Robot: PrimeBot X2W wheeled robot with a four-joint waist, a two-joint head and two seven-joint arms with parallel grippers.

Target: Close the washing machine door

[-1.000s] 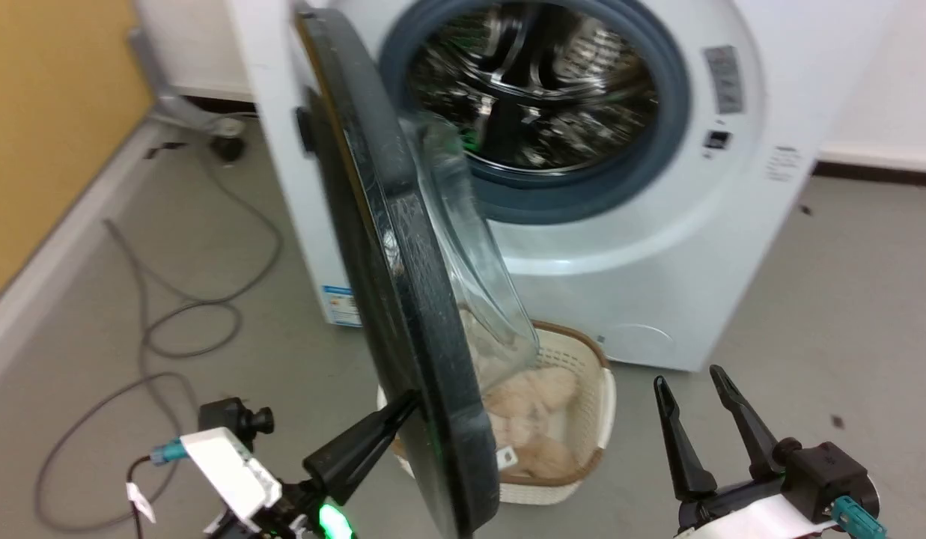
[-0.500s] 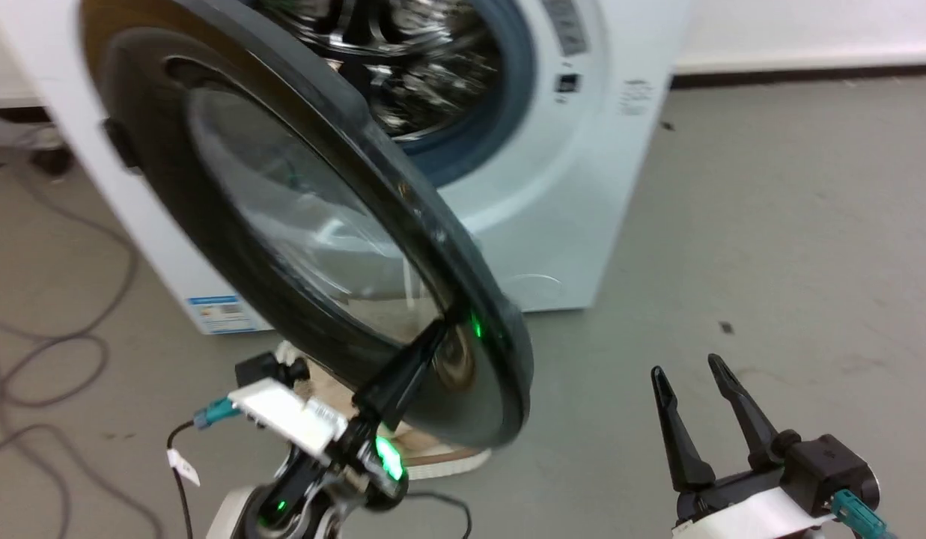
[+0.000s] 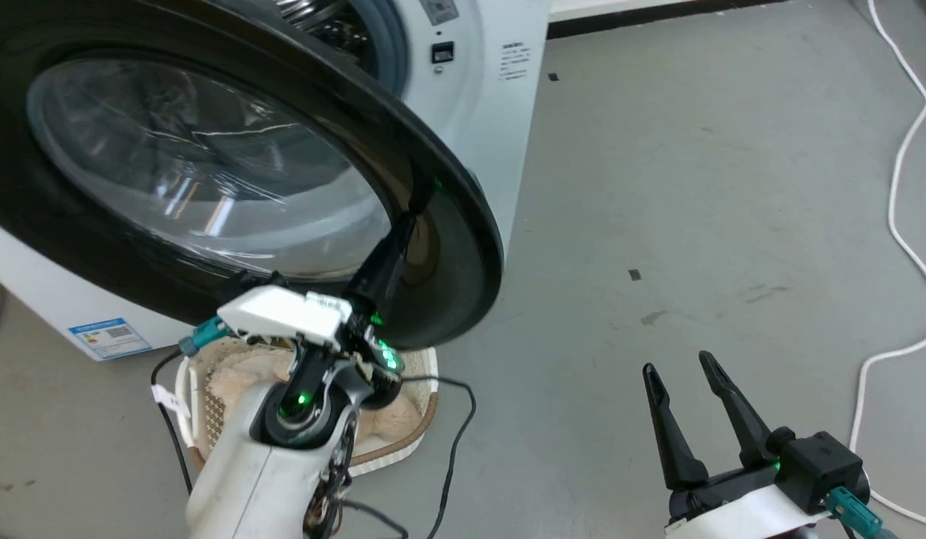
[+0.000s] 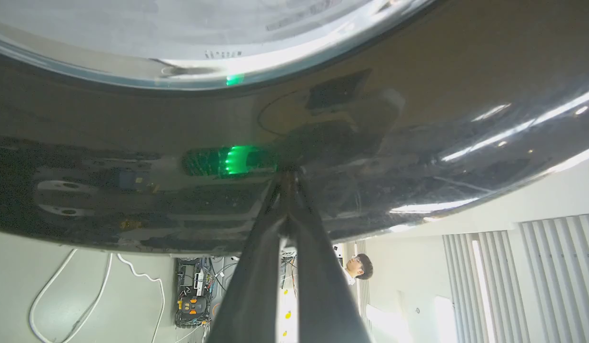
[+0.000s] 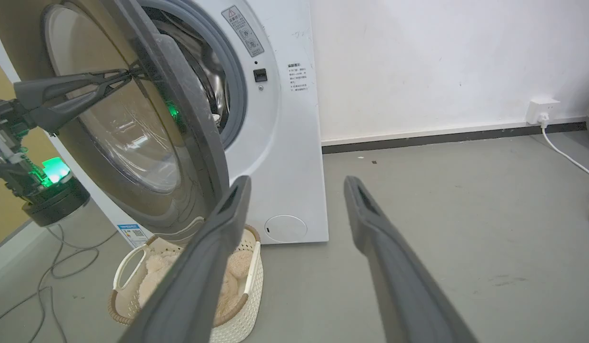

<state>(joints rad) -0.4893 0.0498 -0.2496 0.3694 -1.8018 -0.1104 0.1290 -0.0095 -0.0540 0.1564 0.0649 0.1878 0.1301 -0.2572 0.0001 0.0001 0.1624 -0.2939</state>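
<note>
At the lower right of the head view, the right hand (image 3: 677,365) hangs over the grey floor (image 3: 657,187) with its two dark fingers spread apart and nothing between them; its own wrist view shows the same gap (image 5: 296,181). At the lower left, the pale left forearm rises to the left hand (image 3: 415,203), whose fingers are pressed together and hold nothing. Their joined tips touch the glossy dark outer rim of the washing machine door (image 3: 171,150), on the side away from the hinge; the left wrist view shows the tips meeting that surface (image 4: 287,171).

Beneath the left arm, a cream perforated basket (image 3: 429,389) stands on the floor just before the machine, with pale cloth inside.

The door stands partly open, swung out at an angle from the washing machine (image 3: 492,112). The right wrist view shows a clear gap between the door (image 5: 146,119) and the grey-blue gasket (image 5: 234,90). A small blue sticker (image 3: 107,338) sits low on the white front.

Farther right, a white cable (image 3: 900,187) trails across the floor to a wall socket (image 5: 541,109).
</note>
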